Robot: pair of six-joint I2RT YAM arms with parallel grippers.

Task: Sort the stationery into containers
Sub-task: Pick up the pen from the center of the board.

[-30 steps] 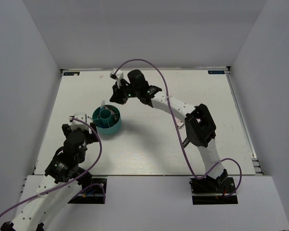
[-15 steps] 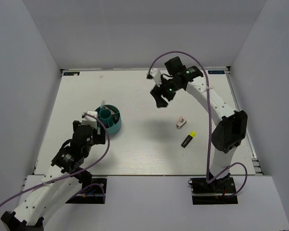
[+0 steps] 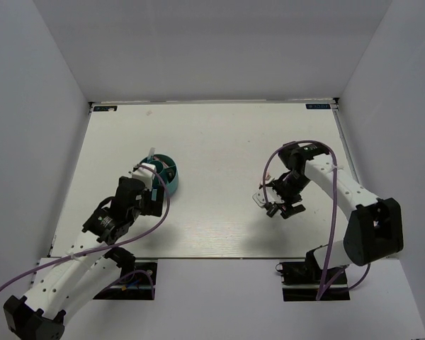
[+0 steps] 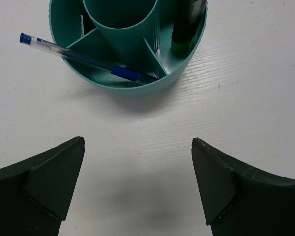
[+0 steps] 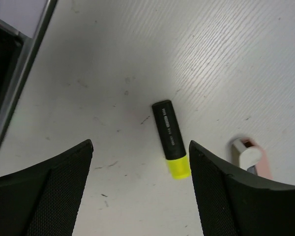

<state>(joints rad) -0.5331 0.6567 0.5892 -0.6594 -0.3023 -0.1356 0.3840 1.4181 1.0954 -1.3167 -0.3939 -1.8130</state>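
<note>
Top view: the teal organiser [image 3: 168, 172] stands on the white counter [image 3: 219, 134]. The left jaws hang at its near side, and that arm covers part of its rim. The right jaws sit low over the counter, well apart from the organiser and off to its right. What lies beneath them cannot be made out from here.

Left wrist view: the left jaws are spread wide with nothing between them, and the organiser is just beyond their tips. A blue pen [image 4: 78, 56] lies slanted in an outer compartment, its tail poking out over the rim. A black-green highlighter [image 4: 184, 34] stands in another compartment beside the central tube [image 4: 120, 22].

Right wrist view: the right jaws are spread wide and empty, straddling a black-yellow highlighter [image 5: 170, 142] that lies flat on the counter (yellow cap towards the camera). A small white-pink piece [image 5: 250, 155] lies just beside the right-hand finger.

That closeness looks like the main hazard: a descending or closing finger could clip the piece and flick it further from the organiser. The highlighter lies slightly askew between the fingers, so an off-centre squeeze may spin or roll it out. Any carry to the organiser risks meeting the left arm parked there, or knocking the overhanging pen
</note>
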